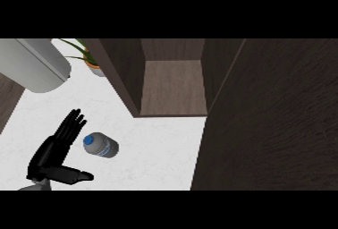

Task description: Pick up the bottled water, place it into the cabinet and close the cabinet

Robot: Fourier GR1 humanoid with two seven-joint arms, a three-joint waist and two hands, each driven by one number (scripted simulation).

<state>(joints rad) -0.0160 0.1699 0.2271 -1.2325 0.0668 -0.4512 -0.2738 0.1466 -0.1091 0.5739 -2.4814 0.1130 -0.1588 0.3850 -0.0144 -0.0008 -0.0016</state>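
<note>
Fingers (pixel 71 123) stretched straight, thumb swung out low toward the view's bottom edge: that is how we find the left hand (pixel 56 150) at the left of the counter, spread wide and holding nothing. Just to its right stands the bottled water (pixel 101 145), a small clear bottle with a blue cap, tilted slightly in this steep view, near the fingers but, as far as we can tell, not touching them.

We judge the step in hand to be the grasp itself. To do it well, we would bring the palm alongside the bottle's body, below the cap, and let the thumb come round the far side so the bottle sits between thumb and fingers before any lift. A sideways brush from straight fingers could tip it or roll it away, so the closing should happen only once the bottle is well inside the hand.

Further right, the cabinet (pixel 173 85) stands open, its dark wood shelf bare where we can see it, and its door (pixel 271 120) swings out toward us, filling the right of the view. The path from bottle to shelf runs up and right, and it should keep away from that door's edge.

The counter (pixel 158 152) is white and faintly marbled. At upper left we see a grey rounded object (pixel 36 65) and, beside it, a potted plant (pixel 89 60). The right hand does not show.
</note>
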